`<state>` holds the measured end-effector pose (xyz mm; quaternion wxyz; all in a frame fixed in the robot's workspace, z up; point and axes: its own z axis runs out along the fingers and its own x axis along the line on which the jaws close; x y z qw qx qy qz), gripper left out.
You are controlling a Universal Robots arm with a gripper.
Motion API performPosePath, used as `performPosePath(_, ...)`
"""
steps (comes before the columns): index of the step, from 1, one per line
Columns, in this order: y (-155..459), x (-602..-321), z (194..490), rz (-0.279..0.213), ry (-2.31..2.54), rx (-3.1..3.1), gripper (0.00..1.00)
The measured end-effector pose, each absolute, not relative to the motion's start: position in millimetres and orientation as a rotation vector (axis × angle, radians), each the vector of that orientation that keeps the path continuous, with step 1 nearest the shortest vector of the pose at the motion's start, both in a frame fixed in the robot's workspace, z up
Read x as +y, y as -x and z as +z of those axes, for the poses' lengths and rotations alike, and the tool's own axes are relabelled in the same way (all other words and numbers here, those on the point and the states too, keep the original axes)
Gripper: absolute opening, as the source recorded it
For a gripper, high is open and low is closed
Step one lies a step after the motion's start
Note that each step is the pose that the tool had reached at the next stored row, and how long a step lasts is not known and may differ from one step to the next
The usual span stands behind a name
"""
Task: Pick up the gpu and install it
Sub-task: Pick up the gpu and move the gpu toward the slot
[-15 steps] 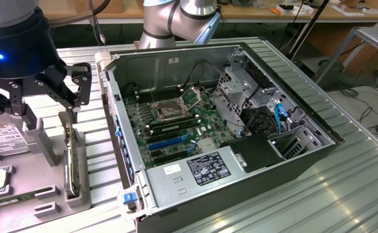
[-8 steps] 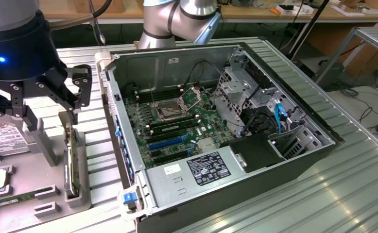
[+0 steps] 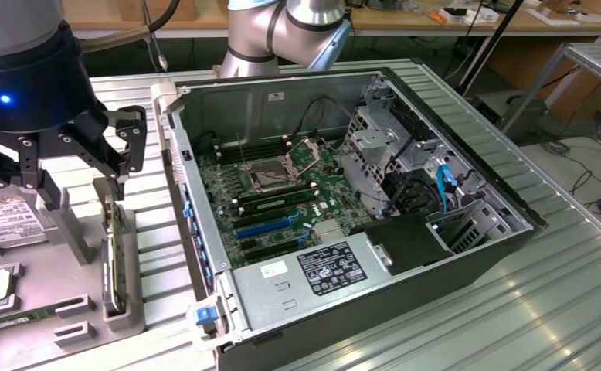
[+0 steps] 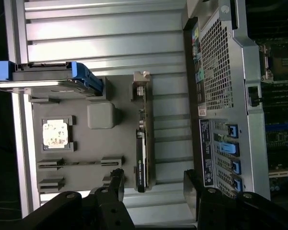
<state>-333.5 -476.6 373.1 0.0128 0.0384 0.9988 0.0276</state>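
Note:
The gpu (image 3: pixel 115 259) stands on its edge in a slot of the grey holder tray (image 3: pixel 84 232), at the exterior view's left, beside the open computer case. It is a thin green card with a black shroud. My gripper (image 3: pixel 74 166) hangs above the card, open, with nothing between its fingers and not touching the card. In the wrist view the gpu (image 4: pixel 141 155) runs as a narrow strip, one end lying between my spread black fingertips (image 4: pixel 116 184), with my gripper (image 4: pixel 155 186) open above it.
The open computer case (image 3: pixel 455 178) lies on its side with the motherboard (image 3: pixel 280 193) and blue slots (image 3: pixel 264 228) exposed. On the tray (image 4: pixel 120 86) sit a hard drive in a blue caddy (image 4: pixel 48 79), a CPU (image 4: pixel 54 133) and a RAM stick (image 4: pixel 79 163). The ribbed metal table (image 3: pixel 507 309) extends around.

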Motion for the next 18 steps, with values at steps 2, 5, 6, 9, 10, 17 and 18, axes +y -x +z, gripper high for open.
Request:
performPosePath(2,333.5,-476.6,372.2,0.086,-0.12,3.112,0.62)
performPosePath(5,333.5,-476.6,370.9,0.086,-0.12,3.112,0.62)
performPosePath(6,333.5,-476.6,370.3,0.086,-0.12,3.112,0.62)
performPosePath(9,333.5,-476.6,369.1,0.086,-0.12,3.112,0.62)
performPosePath(10,333.5,-476.7,368.7,0.086,-0.12,3.113,0.62)
performPosePath(17,333.5,-476.6,368.1,0.086,-0.12,3.112,0.62)
performPosePath(18,333.5,-476.6,367.4,0.086,-0.12,3.112,0.62)
